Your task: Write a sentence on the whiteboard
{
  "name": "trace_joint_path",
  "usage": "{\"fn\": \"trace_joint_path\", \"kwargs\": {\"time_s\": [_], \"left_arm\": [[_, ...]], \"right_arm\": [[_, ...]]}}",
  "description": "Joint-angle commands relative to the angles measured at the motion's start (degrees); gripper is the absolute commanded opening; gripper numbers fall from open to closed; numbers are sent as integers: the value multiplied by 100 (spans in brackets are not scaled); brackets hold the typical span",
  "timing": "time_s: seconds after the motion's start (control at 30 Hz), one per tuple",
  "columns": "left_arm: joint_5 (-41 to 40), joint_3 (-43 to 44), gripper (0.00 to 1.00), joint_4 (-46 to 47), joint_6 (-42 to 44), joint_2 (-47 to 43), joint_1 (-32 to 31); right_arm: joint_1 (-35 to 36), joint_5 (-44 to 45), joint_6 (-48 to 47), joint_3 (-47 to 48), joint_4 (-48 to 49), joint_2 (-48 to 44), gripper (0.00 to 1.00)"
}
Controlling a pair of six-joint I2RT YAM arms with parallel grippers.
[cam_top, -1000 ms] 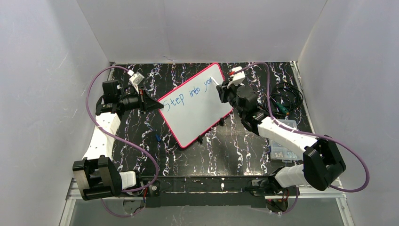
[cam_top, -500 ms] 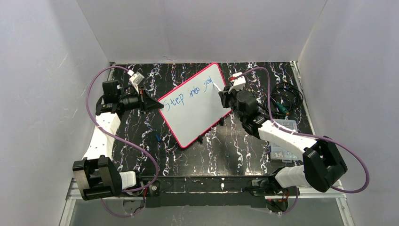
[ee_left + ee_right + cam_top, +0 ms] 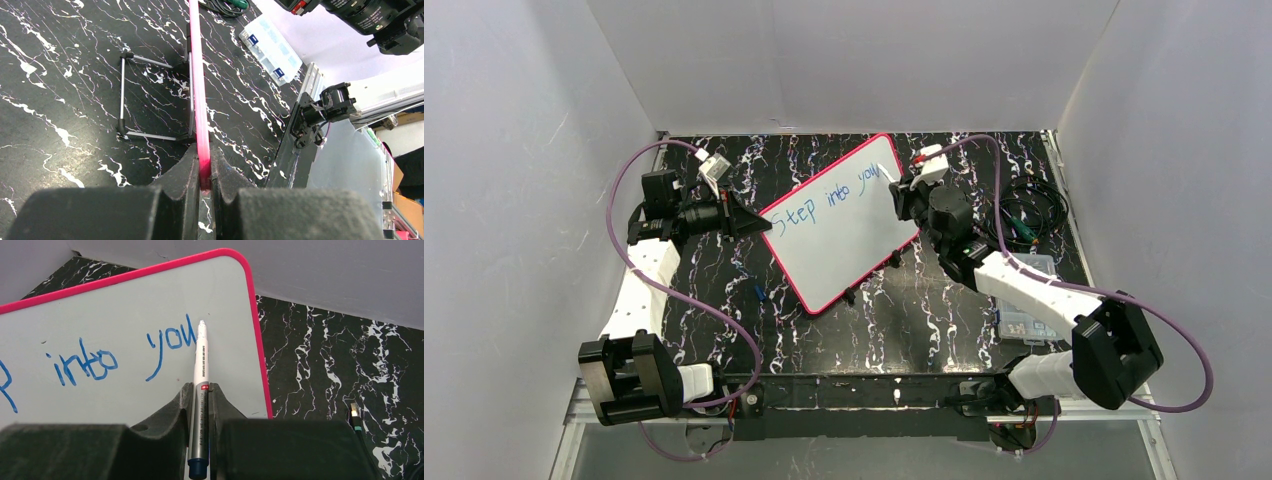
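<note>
The whiteboard (image 3: 844, 225), white with a pink-red frame, stands tilted on a small wire stand (image 3: 150, 95). Blue writing (image 3: 824, 195) on it reads "Step into you"; the right wrist view shows "into you" (image 3: 125, 352). My left gripper (image 3: 746, 220) is shut on the board's left frame edge (image 3: 200, 100), which shows edge-on in the left wrist view. My right gripper (image 3: 902, 195) is shut on a white marker pen (image 3: 200, 380) with a blue end. The pen's tip (image 3: 201, 324) rests at the board just right of the "u".
A clear plastic box (image 3: 1029, 300) lies at the right, also in the left wrist view (image 3: 270, 50). Black cables with green plugs (image 3: 1029, 215) lie at the far right. A small blue cap (image 3: 759, 293) lies on the black marbled table (image 3: 924, 310) in front of the board. White walls enclose the table.
My right gripper with the pen has moved slightly right along the board; the "u" of "you" has grown. The left arm and the board have not moved.
</note>
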Motion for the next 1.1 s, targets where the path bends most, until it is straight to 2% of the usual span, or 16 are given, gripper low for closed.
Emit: {"fn": "trace_joint_path", "kwargs": {"time_s": [0.0,0.43,0.83,1.07], "left_arm": [[365,66,0,-250,232,-157,-136],[374,72,0,-250,231,-167,-129],[374,76,0,-246,242,-170,-129],[382,77,0,-250,233,-165,-131]], "right_arm": [[-10,84,-174,350,336,-120,1],[-16,36,-246,464,184,253,1],[-18,27,42,-91,2,21,1],[-16,24,33,-27,66,63,1]]}}
